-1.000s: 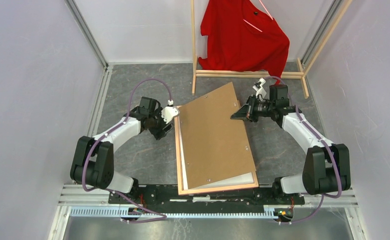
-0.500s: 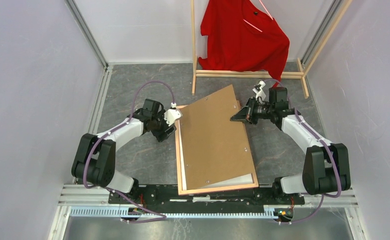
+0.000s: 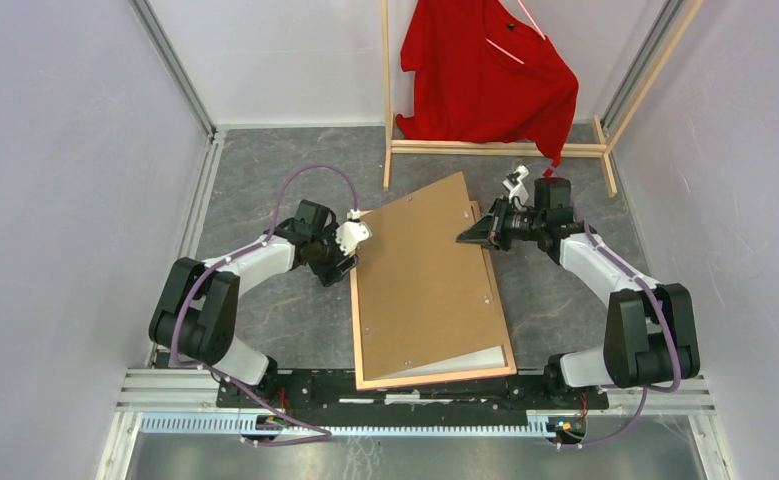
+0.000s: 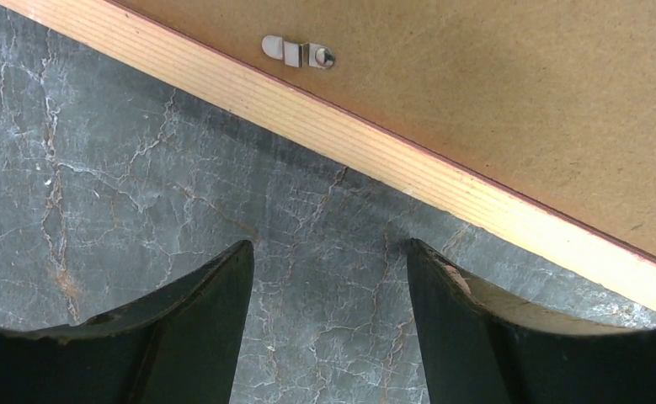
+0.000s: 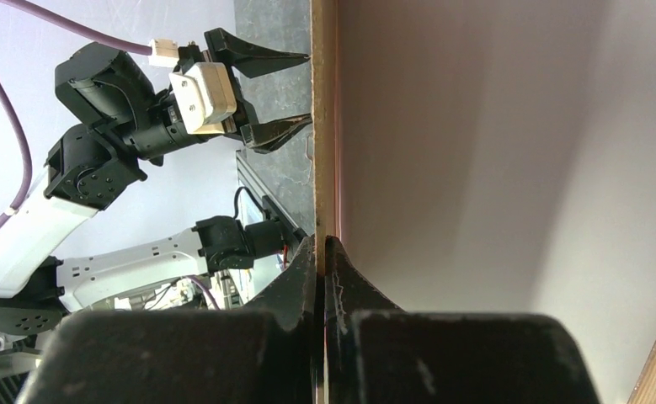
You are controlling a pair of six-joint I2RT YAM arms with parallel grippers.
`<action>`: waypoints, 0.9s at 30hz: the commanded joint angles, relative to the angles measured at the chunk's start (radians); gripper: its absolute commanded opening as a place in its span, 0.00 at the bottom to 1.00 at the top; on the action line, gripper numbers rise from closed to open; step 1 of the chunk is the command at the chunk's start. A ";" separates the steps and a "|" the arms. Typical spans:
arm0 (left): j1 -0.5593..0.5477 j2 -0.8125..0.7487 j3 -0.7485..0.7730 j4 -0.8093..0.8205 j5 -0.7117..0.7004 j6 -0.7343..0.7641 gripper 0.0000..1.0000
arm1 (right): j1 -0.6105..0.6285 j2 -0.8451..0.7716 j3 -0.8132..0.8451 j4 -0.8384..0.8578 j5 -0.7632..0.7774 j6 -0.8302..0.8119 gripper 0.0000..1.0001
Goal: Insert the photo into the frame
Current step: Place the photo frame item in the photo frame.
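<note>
Frame point(image 4: 442, 181) laid wood-back up on the table point(image 3: 265, 320), near edge close to the arm bases. White strip of the photo point(image 3: 480, 360) seen at the frame's near right corner, under the brown backing board point(image 3: 425, 280). Left end effector point(image 4: 328, 252) held released, with the frame's left rail just ahead of its fingers, untouched. Farther out, right end effector point(image 3: 462, 238) clenched on the board's far right edge, and that end is raised.

Brown backing board point(image 3: 425, 280), light wood frame point(image 4: 392, 160), red shirt point(image 3: 490, 75), grey cracked-stone table point(image 3: 265, 170)
</note>
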 commanded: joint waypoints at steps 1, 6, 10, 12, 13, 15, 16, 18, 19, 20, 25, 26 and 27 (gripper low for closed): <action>-0.009 0.009 0.009 0.036 0.027 -0.043 0.74 | 0.009 -0.007 -0.011 0.084 -0.044 0.045 0.00; -0.010 0.010 0.012 0.036 0.029 -0.043 0.74 | 0.014 -0.013 -0.027 0.048 -0.027 0.003 0.00; -0.010 0.012 0.016 0.039 0.035 -0.049 0.74 | 0.013 -0.017 -0.037 0.033 -0.022 -0.025 0.00; -0.009 0.015 0.021 0.038 0.040 -0.055 0.73 | 0.013 -0.012 -0.034 0.019 -0.013 -0.043 0.00; -0.010 0.015 0.025 0.038 0.042 -0.057 0.73 | 0.014 -0.009 -0.033 0.012 -0.007 -0.054 0.00; -0.010 0.015 0.032 0.033 0.049 -0.064 0.73 | 0.014 -0.004 -0.020 -0.036 0.026 -0.098 0.16; -0.010 0.015 0.037 0.029 0.052 -0.067 0.73 | 0.016 -0.001 -0.005 -0.070 0.051 -0.134 0.28; -0.009 0.017 0.048 0.017 0.058 -0.074 0.74 | 0.021 0.000 0.014 -0.114 0.092 -0.178 0.39; -0.008 0.015 0.055 0.006 0.060 -0.077 0.74 | 0.025 -0.001 0.017 -0.124 0.108 -0.186 0.43; -0.008 0.012 0.060 0.000 0.062 -0.077 0.74 | 0.030 -0.001 0.020 -0.133 0.124 -0.194 0.47; -0.008 -0.008 0.063 -0.018 0.068 -0.081 0.74 | 0.056 0.015 0.037 -0.186 0.195 -0.234 0.61; -0.007 -0.010 0.063 -0.022 0.069 -0.080 0.74 | 0.064 0.018 0.043 -0.201 0.213 -0.246 0.63; -0.007 -0.013 0.063 -0.024 0.067 -0.081 0.74 | 0.070 0.022 0.054 -0.223 0.239 -0.262 0.65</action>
